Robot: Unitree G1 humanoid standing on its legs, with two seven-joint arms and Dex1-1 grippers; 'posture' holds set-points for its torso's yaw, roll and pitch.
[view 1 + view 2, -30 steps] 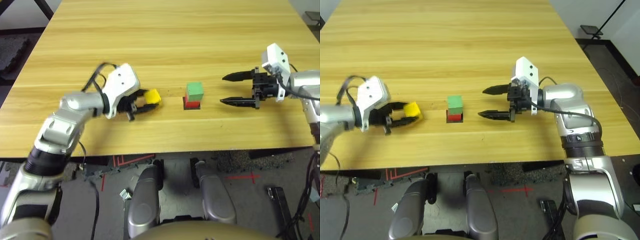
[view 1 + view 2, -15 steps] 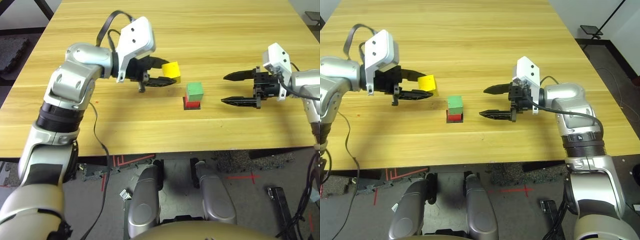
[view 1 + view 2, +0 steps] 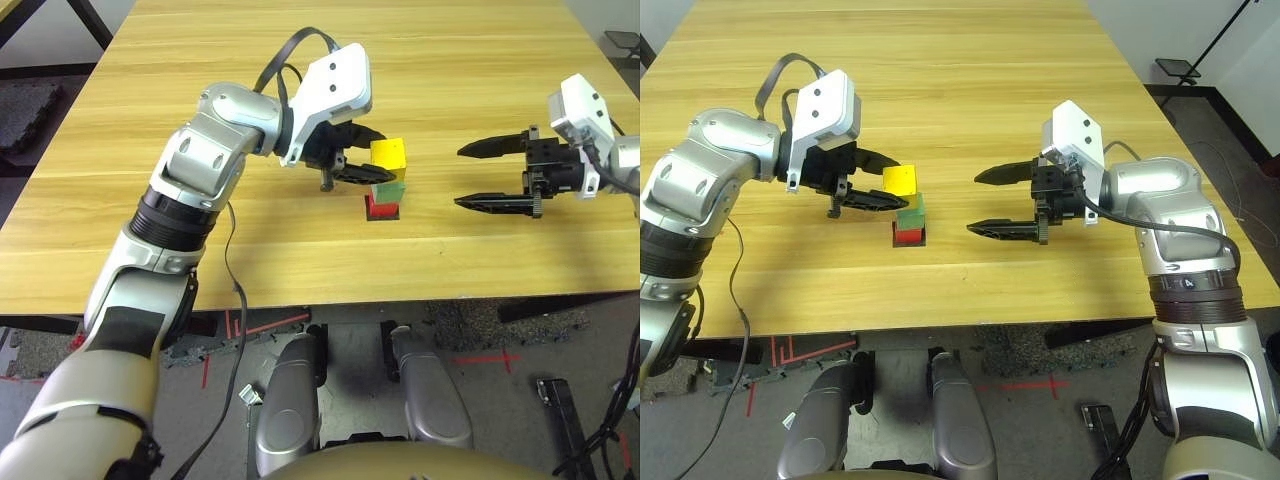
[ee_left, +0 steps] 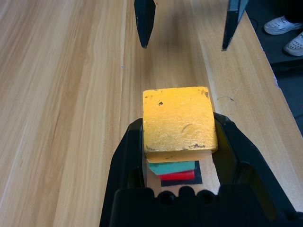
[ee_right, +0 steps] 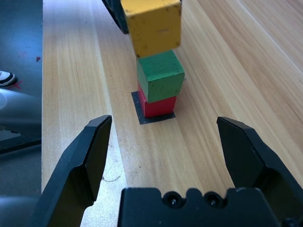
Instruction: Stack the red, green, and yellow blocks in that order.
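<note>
Landmark: black square patch (image 5: 140, 115) on the table (image 3: 300, 60).

Nearest, on the patch: red block (image 5: 158, 105), with green block (image 5: 160, 75) stacked on it, turned slightly off square.

Just above the green block, not touching: yellow block (image 3: 388, 153), clamped across two opposite side faces by the left gripper (image 4: 180, 142).

Beside the patch, to the robot's right and apart from the stack: right gripper (image 3: 992, 201), jaws spread wide, holding nothing.

Judgement: blocks look light, rigid and matte, so not slippery. Side-face grip suits them; the stack could topple if nudged.
</note>
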